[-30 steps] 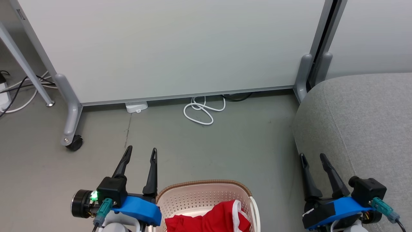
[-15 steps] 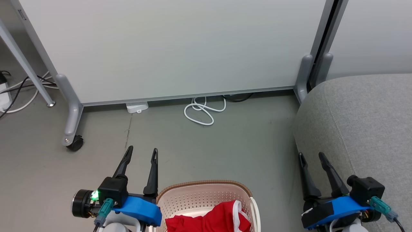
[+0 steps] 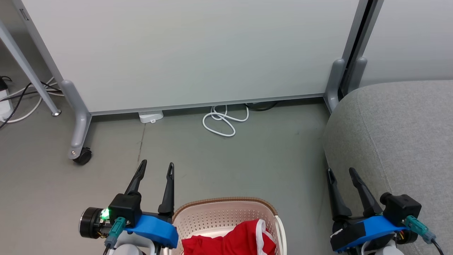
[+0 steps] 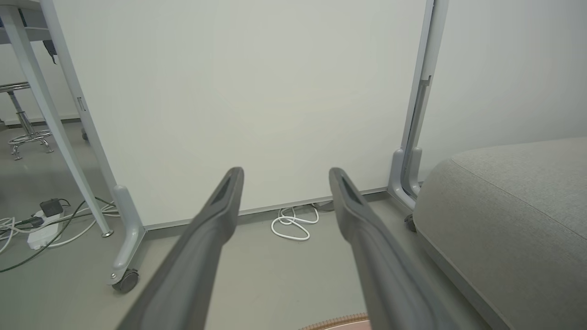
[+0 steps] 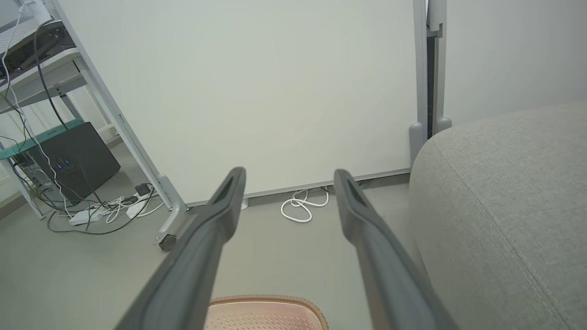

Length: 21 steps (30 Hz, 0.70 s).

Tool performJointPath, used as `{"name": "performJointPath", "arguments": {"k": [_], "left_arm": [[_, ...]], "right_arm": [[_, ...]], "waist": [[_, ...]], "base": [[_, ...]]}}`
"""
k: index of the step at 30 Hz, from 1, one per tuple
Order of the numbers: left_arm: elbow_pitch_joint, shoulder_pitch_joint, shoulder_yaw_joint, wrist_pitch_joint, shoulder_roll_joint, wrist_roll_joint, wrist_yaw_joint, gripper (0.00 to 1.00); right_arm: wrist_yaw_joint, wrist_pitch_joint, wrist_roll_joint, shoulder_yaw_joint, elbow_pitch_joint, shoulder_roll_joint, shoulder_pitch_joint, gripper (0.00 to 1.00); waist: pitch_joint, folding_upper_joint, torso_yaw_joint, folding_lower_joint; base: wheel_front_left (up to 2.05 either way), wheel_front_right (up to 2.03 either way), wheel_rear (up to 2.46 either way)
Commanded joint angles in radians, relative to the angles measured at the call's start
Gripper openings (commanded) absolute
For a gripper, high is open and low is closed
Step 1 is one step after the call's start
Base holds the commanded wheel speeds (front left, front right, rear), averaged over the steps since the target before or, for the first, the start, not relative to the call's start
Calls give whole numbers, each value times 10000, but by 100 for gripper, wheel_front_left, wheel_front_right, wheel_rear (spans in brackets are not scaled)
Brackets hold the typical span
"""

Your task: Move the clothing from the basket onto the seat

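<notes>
Staying put: clothing (image 3: 228, 243) in basket (image 3: 212, 219)

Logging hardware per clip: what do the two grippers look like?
The left gripper and right gripper each have two long, dark, tapering fingers, a black block, a blue bracket and a teal plug. The left has a lit green light and a round black housing; the right has black tape on its bracket.

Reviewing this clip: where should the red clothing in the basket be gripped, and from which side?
Probably the raised white-trimmed fold at the right of the clothing, taken from above. The basket walls ring the heap, blocking any sideways approach, and that fold stands higher than the flatter cloth beside it.
</notes>
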<state>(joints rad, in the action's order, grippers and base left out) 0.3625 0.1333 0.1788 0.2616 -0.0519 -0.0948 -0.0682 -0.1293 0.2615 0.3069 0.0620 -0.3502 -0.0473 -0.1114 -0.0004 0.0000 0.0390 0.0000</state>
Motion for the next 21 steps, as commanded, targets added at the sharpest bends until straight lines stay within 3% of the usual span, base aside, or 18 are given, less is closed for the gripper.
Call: {"name": "performJointPath", "arguments": {"k": [1, 12, 21], "left_arm": [[32, 173, 44, 52, 10, 93, -39, 100], [823, 728, 721, 43, -79, 413, -388, 100], [2511, 2309, 1723, 41, -344, 584, -610, 100]], "right_arm": [[-25, 55, -14, 33, -17, -55, -109, 100], [-24, 48, -182, 432, 417, -50, -460, 100], [-16, 46, -222, 1177, 1341, -49, -1281, 100]], "waist": [[23, 0, -31, 0], [792, 0, -913, 0], [2820, 0, -2096, 0]], "base": [[0, 0, 0], [0, 0, 0], [0, 0, 0]]}}
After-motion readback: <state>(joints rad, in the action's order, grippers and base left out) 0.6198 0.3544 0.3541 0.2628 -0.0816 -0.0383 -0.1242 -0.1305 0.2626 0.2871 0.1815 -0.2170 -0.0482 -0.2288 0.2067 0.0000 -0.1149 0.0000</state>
